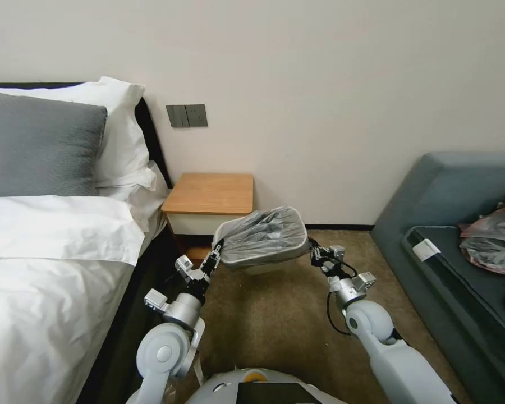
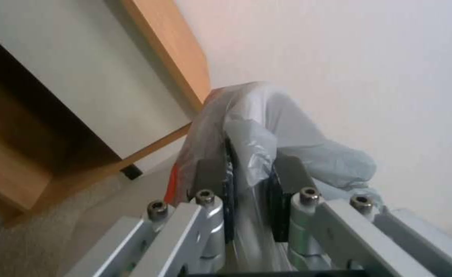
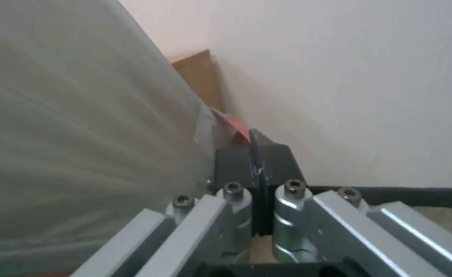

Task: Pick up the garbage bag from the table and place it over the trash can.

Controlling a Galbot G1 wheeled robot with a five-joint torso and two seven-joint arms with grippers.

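- Carpeted floor at lower centre of the head view carries your work, between the bed (image 1: 50,264) at left and the sofa (image 1: 460,224) at right.
- Your garbage bag (image 1: 262,235) sits stretched over the trash can (image 1: 261,268), just in front of the bare tabletop (image 1: 210,193).
- Your left gripper (image 1: 215,253) has its fingers (image 2: 210,181) clamped on the bag's left edge.
- Your right gripper (image 1: 314,248) pinches the right edge, fingers (image 3: 272,161) closed, so the mouth stays spread across the rim.

Bed (image 1: 50,269), grey sofa (image 1: 454,235), brown carpet (image 1: 275,325)
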